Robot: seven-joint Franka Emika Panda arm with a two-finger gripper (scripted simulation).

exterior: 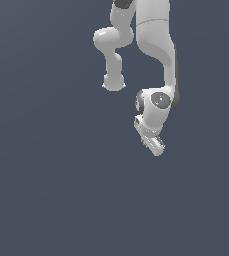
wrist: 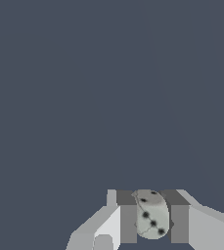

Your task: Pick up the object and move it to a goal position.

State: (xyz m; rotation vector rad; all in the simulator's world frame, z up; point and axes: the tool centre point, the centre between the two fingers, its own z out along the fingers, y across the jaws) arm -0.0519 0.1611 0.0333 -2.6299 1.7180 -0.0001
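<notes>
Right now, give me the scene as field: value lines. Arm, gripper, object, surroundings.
arm: one white Panda arm, reaching down from the top of the exterior view
gripper: gripper closed around the object, one finger on each side of it
object: small pale grey-white rounded object with dark spots, held between the fingers; not discernible in the exterior view
surroundings: plain dark blue-grey background in both views
goal marker: none visible
</notes>
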